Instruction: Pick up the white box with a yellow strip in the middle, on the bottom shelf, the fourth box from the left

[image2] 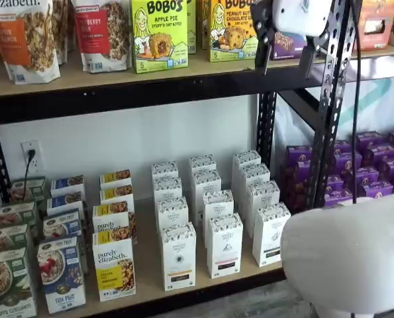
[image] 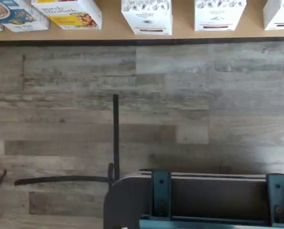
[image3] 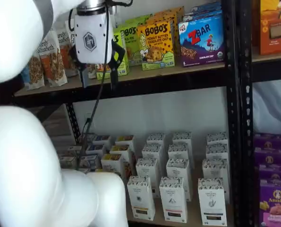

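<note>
The white box (image2: pixel 179 257) with the yellowish band low on its front stands at the front of its row on the bottom shelf (image2: pixel 147 281), right of a "purely elizabeth" box. It also shows in a shelf view (image3: pixel 141 197) and in the wrist view (image: pixel 146 16). My gripper (image3: pixel 98 73) hangs high up, level with the upper shelf and far above the white box. Its two black fingers stand apart with a plain gap and nothing between them. It also shows in a shelf view (image2: pixel 287 58). The wrist view shows only the dark mount with teal brackets, not the fingers.
Like white cartons with black bands (image2: pixel 224 245) (image2: pixel 271 235) stand right of the white box. The "purely elizabeth" box (image2: pixel 114 268) stands left of it. A black perforated upright (image2: pixel 332 99) and purple boxes (image2: pixel 369 165) are at the right. My white arm (image2: pixel 349 258) fills the foreground.
</note>
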You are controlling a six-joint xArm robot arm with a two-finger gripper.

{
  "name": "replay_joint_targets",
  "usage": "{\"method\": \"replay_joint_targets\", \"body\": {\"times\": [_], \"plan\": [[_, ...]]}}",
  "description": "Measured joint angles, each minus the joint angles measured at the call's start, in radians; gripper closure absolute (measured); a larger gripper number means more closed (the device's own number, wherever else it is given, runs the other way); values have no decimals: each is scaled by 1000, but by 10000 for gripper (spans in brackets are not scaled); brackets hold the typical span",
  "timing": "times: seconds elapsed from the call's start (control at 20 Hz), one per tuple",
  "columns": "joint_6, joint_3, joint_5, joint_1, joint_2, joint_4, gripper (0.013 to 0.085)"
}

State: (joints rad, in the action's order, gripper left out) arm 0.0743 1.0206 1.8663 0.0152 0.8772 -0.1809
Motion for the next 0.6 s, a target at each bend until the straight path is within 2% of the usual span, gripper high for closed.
{"method": "replay_joint_targets", "body": {"times": [0.2,0.45,0.6], "plan": [[26,-40,-48,34,9,1,130],[87,-86,-105,114,4,47,130],[110,-119,-146,143,-1,59,130]]}}
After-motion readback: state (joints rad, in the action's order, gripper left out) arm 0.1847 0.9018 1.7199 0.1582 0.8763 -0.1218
